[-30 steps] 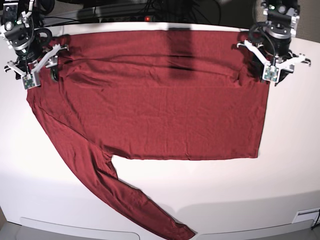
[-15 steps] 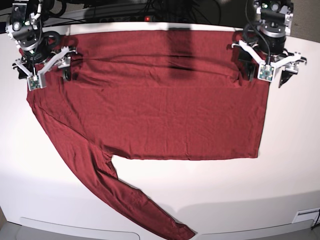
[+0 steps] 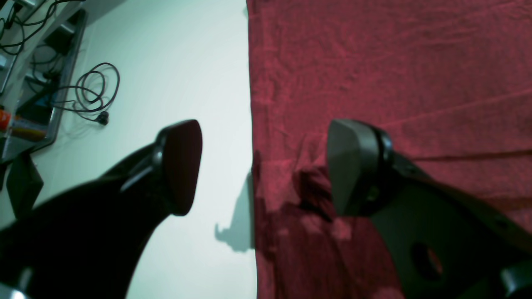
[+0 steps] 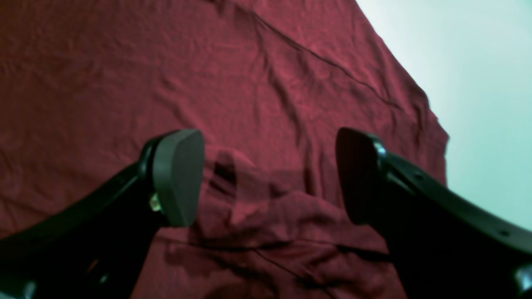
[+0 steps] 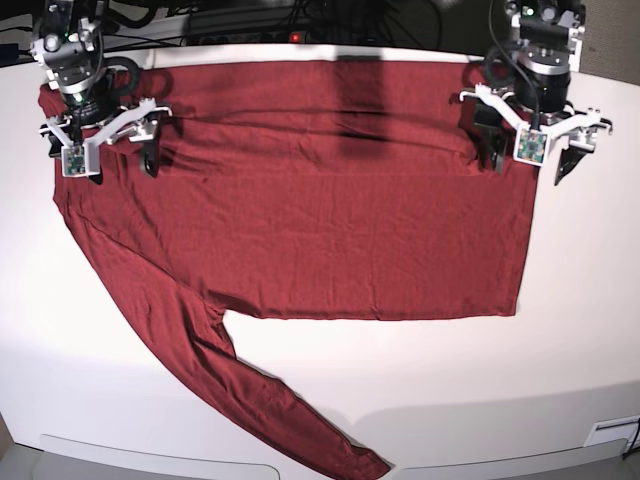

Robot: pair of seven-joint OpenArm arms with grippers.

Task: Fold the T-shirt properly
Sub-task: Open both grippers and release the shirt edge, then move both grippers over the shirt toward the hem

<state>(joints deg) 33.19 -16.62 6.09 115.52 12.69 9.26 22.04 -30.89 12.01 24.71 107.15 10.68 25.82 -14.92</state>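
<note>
The T-shirt [image 5: 320,220] is dark red and lies flat across the white table, one long sleeve [image 5: 250,390] trailing to the front edge. My left gripper [image 5: 527,165] hangs open over the shirt's right edge. In the left wrist view this left gripper [image 3: 266,166] has one finger over bare table and the other over the T-shirt [image 3: 374,74], with a small bunched fold between them. My right gripper [image 5: 118,168] stands open above the shirt's far left corner. In the right wrist view the right gripper [image 4: 268,176] holds nothing, and a wrinkled hump of the T-shirt [image 4: 257,216] lies below.
Bare white table [image 5: 420,380] runs along the front and both sides of the shirt. Cables and a power strip [image 5: 260,38] line the back edge. A coiled cable [image 3: 89,93] lies on the table beyond the left gripper. A dark shadow band [image 5: 362,100] crosses the shirt's top.
Both grippers have opened wide and let the cloth go. The right gripper has shifted inward over the shirt; the left has moved slightly inward too.
</note>
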